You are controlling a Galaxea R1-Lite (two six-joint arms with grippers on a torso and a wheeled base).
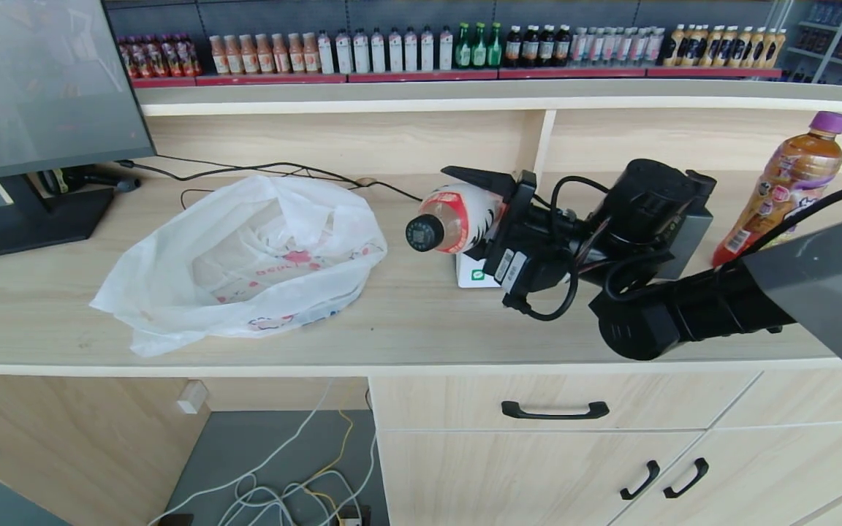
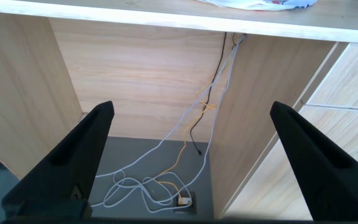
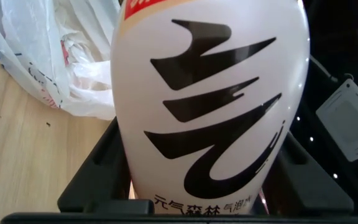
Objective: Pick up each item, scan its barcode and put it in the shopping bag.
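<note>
My right gripper (image 1: 476, 212) is shut on a white bottle (image 1: 450, 219) with black brush marks and a red band, held sideways over the counter with its dark cap pointing toward the shopping bag (image 1: 253, 256). The bag is white plastic, lying open and crumpled on the left half of the counter. In the right wrist view the bottle (image 3: 210, 106) sits between my black fingers, with the bag (image 3: 55, 56) beyond. A small white box (image 1: 473, 277) rests on the counter just under the held bottle. My left gripper (image 2: 191, 162) hangs open in front of the counter.
An orange-brown drink bottle (image 1: 786, 186) with a purple cap stands at the counter's right rear. A monitor (image 1: 33, 88) on a black stand occupies the left rear, cables trailing behind the bag. Loose cables (image 2: 166, 180) lie on the floor under the counter. Drawers (image 1: 552, 409) are below.
</note>
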